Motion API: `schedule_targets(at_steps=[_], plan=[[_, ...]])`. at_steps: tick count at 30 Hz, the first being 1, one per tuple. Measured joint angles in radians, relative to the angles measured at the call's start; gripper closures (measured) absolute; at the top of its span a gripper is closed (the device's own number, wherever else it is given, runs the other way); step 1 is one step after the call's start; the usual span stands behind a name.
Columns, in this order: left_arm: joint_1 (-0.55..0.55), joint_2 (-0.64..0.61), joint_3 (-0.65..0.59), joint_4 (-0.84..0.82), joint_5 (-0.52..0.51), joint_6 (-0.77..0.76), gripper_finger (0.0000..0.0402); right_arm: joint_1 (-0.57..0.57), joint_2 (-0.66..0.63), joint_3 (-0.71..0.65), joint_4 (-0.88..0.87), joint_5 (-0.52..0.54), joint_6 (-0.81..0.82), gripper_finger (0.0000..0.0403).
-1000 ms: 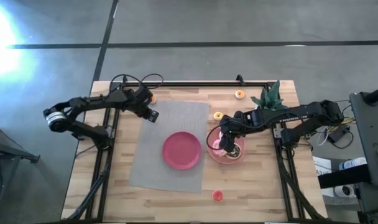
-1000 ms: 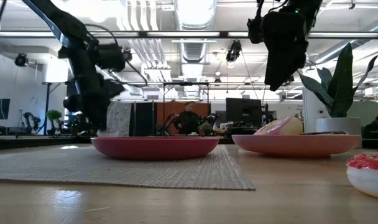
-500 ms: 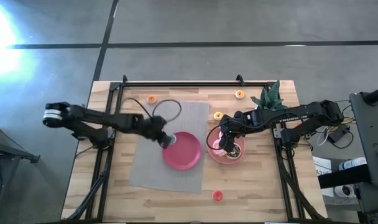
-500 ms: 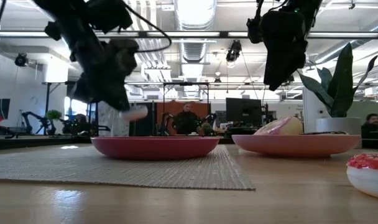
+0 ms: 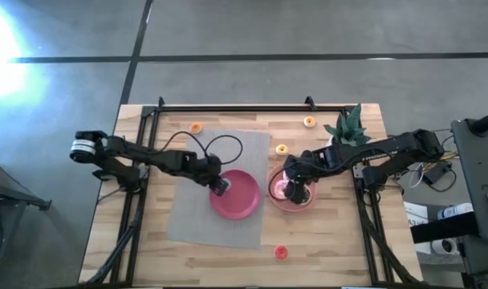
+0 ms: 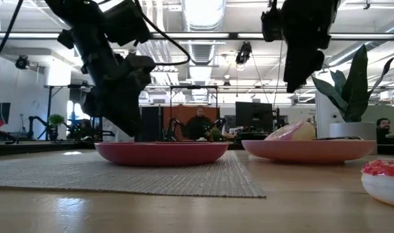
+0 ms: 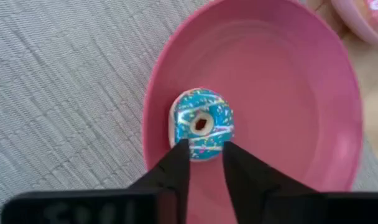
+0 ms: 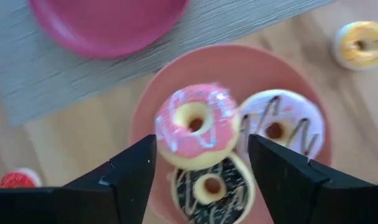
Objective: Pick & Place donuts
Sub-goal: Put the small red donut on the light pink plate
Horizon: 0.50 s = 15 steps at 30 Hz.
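Over the centre plate (image 5: 242, 197), the left hand (image 5: 220, 185) has carried in a blue donut (image 7: 202, 124).

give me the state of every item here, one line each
left pincer: over the pink plate on the mat, opening to release blue donut
right pincer: open above the second plate
pink donut: stacked on the others in that plate
chocolate donut: partly under it
lilac donut: flat beside them
red donut: loose on the table
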Motion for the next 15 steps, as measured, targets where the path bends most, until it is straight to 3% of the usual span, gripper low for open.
schedule_targets(at_steps=[6, 10, 15], plan=[[-0.009, -0.054, -0.001, -0.043, 0.006, 0.005, 0.0266, 0.098, 0.0, 0.0, 0.006, -0.062, -0.049, 0.0143], [-0.047, -0.117, 0.008, -0.027, 0.006, 0.039, 0.0258, 0.182, 0.019, -0.011, 0.034, -0.144, -0.092, 0.0145], [-0.098, -0.173, 0.013, -0.019, -0.056, 0.048, 0.0258, 0.262, 0.081, -0.04, 0.225, -0.235, -0.092, 0.0156]])
